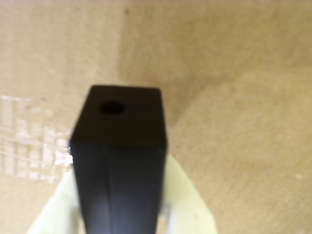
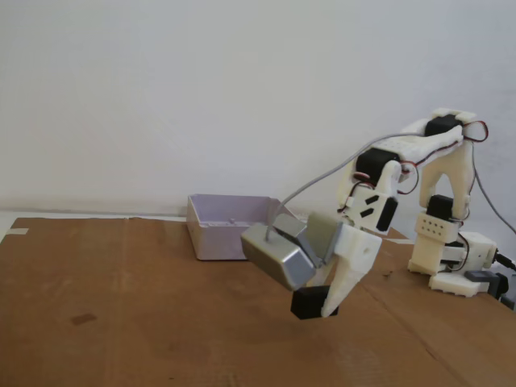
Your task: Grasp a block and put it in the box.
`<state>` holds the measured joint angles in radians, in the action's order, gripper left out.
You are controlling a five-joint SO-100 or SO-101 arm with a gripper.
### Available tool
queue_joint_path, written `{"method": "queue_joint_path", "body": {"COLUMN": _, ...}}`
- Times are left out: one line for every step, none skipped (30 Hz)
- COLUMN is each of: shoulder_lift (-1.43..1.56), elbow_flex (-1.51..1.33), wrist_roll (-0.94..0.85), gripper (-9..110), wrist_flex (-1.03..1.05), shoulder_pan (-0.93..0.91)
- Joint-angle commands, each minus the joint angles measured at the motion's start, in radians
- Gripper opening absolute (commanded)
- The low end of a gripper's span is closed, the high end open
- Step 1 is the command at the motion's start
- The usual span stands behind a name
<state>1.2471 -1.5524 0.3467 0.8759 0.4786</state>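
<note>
A black block with a small round hole in its top face fills the middle of the wrist view (image 1: 119, 146). It shows in the fixed view (image 2: 307, 303) as a small black cube held above the brown cardboard surface (image 2: 121, 322). My gripper (image 2: 316, 305) is shut on the block, with one white finger (image 2: 345, 274) on its right side. In the wrist view the pale fingers (image 1: 187, 204) flank the block at the bottom. The pale lilac box (image 2: 218, 227) stands open behind and to the left of the gripper.
The white arm base (image 2: 451, 258) stands at the right with cables. A silver camera housing (image 2: 278, 254) hangs on the gripper's left side. A strip of clear tape (image 1: 29, 141) lies on the cardboard. A white wall rises behind.
</note>
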Motion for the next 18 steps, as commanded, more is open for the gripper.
{"method": "queue_joint_path", "body": {"shoulder_lift": 0.195, "elbow_flex": 0.025, "wrist_roll": -0.015, "gripper": 0, "wrist_flex": -0.017, "shoulder_pan": -0.026}}
{"method": "queue_joint_path", "body": {"shoulder_lift": 0.204, "elbow_flex": 0.025, "wrist_roll": -0.017, "gripper": 0, "wrist_flex": -0.017, "shoulder_pan": -0.032}}
{"method": "queue_joint_path", "body": {"shoulder_lift": 0.216, "elbow_flex": 0.025, "wrist_roll": -0.026, "gripper": 0, "wrist_flex": -0.017, "shoulder_pan": -0.037}}
{"method": "queue_joint_path", "body": {"shoulder_lift": 0.229, "elbow_flex": 0.025, "wrist_roll": -0.038, "gripper": 0, "wrist_flex": -0.017, "shoulder_pan": -0.046}}
{"method": "queue_joint_path", "body": {"shoulder_lift": 0.241, "elbow_flex": 0.025, "wrist_roll": -0.052, "gripper": 0, "wrist_flex": -0.015, "shoulder_pan": -0.057}}
{"method": "queue_joint_path", "body": {"shoulder_lift": 0.252, "elbow_flex": 0.025, "wrist_roll": -0.061, "gripper": 0, "wrist_flex": -0.015, "shoulder_pan": -0.066}}
{"method": "queue_joint_path", "body": {"shoulder_lift": 0.262, "elbow_flex": 0.025, "wrist_roll": -0.071, "gripper": 0, "wrist_flex": -0.015, "shoulder_pan": -0.078}}
{"method": "queue_joint_path", "body": {"shoulder_lift": 0.273, "elbow_flex": 0.025, "wrist_roll": -0.080, "gripper": 0, "wrist_flex": -0.015, "shoulder_pan": -0.092}}
{"method": "queue_joint_path", "body": {"shoulder_lift": 0.282, "elbow_flex": 0.025, "wrist_roll": -0.091, "gripper": 0, "wrist_flex": -0.015, "shoulder_pan": -0.104}}
{"method": "queue_joint_path", "body": {"shoulder_lift": 0.290, "elbow_flex": 0.025, "wrist_roll": -0.103, "gripper": 0, "wrist_flex": -0.015, "shoulder_pan": -0.117}}
{"method": "queue_joint_path", "body": {"shoulder_lift": 0.298, "elbow_flex": 0.025, "wrist_roll": -0.112, "gripper": 0, "wrist_flex": -0.015, "shoulder_pan": -0.129}}
{"method": "queue_joint_path", "body": {"shoulder_lift": 0.305, "elbow_flex": 0.025, "wrist_roll": -0.124, "gripper": 0, "wrist_flex": -0.015, "shoulder_pan": -0.141}}
{"method": "queue_joint_path", "body": {"shoulder_lift": 0.314, "elbow_flex": 0.025, "wrist_roll": -0.137, "gripper": 0, "wrist_flex": -0.015, "shoulder_pan": -0.153}}
{"method": "queue_joint_path", "body": {"shoulder_lift": 0.322, "elbow_flex": 0.025, "wrist_roll": -0.147, "gripper": 0, "wrist_flex": -0.015, "shoulder_pan": -0.166}}
{"method": "queue_joint_path", "body": {"shoulder_lift": 0.330, "elbow_flex": 0.025, "wrist_roll": -0.156, "gripper": 0, "wrist_flex": -0.015, "shoulder_pan": -0.176}}
{"method": "queue_joint_path", "body": {"shoulder_lift": 0.341, "elbow_flex": 0.023, "wrist_roll": -0.163, "gripper": 0, "wrist_flex": -0.015, "shoulder_pan": -0.187}}
{"method": "queue_joint_path", "body": {"shoulder_lift": 0.350, "elbow_flex": 0.021, "wrist_roll": -0.170, "gripper": 0, "wrist_flex": -0.015, "shoulder_pan": -0.199}}
{"method": "queue_joint_path", "body": {"shoulder_lift": 0.359, "elbow_flex": 0.014, "wrist_roll": -0.175, "gripper": 0, "wrist_flex": -0.015, "shoulder_pan": -0.209}}
